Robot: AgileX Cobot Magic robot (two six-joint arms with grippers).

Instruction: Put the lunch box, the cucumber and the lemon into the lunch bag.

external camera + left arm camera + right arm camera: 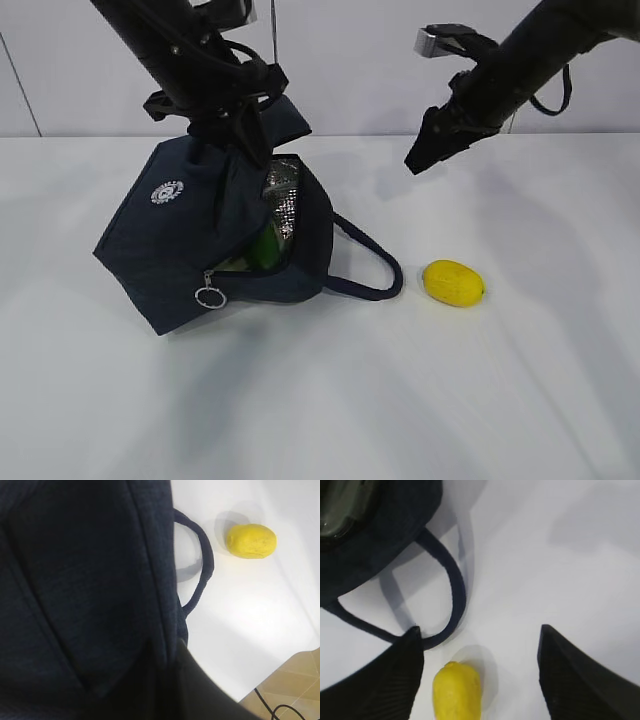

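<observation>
Right claw [480, 675] spread, empty, above lemon [457, 691]; left claw [232, 128] pinching lunch bag [180, 255] flap. We judge lemon pickup next: descend, straddle, close.

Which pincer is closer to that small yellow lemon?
Right. The right pincer hangs open above the small yellow lemon; the left pincer grips the navy fabric lunch bag.

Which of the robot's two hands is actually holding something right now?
The left hand, pinching the navy lunch bag by its raised top flap. The right hand hangs open and empty above the lemon.
</observation>
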